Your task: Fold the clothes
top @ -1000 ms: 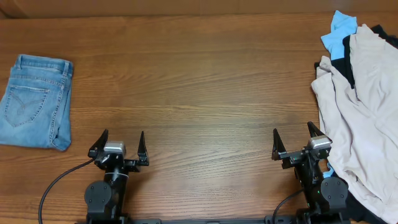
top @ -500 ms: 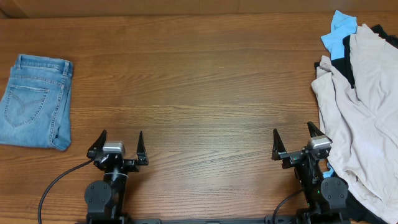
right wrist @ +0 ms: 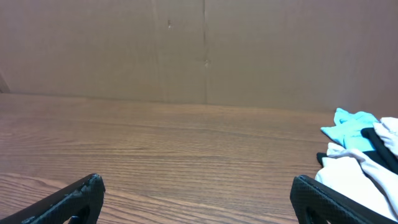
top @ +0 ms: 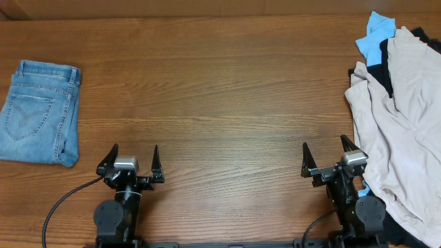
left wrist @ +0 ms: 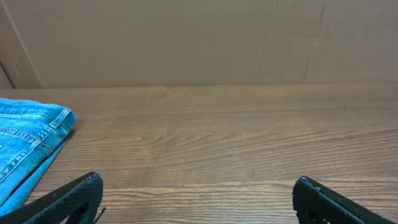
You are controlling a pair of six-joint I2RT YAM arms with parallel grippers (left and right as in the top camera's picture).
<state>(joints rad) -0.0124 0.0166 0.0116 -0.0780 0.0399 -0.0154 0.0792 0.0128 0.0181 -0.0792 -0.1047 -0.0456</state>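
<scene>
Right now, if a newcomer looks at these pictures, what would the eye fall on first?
The folded jeans lie flat at the left side of the wooden table, and a loose heap of cream garments, with a sky-blue cloth at its far end, fills the right side. The left gripper and the right gripper stand open at the near edge, holding nothing.

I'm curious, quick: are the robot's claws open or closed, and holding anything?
Left gripper: open, holding nothing.
Right gripper: open, holding nothing.

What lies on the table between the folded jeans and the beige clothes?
Nothing; the overhead view shows only bare wooden table between the jeans and the beige clothes.
</scene>
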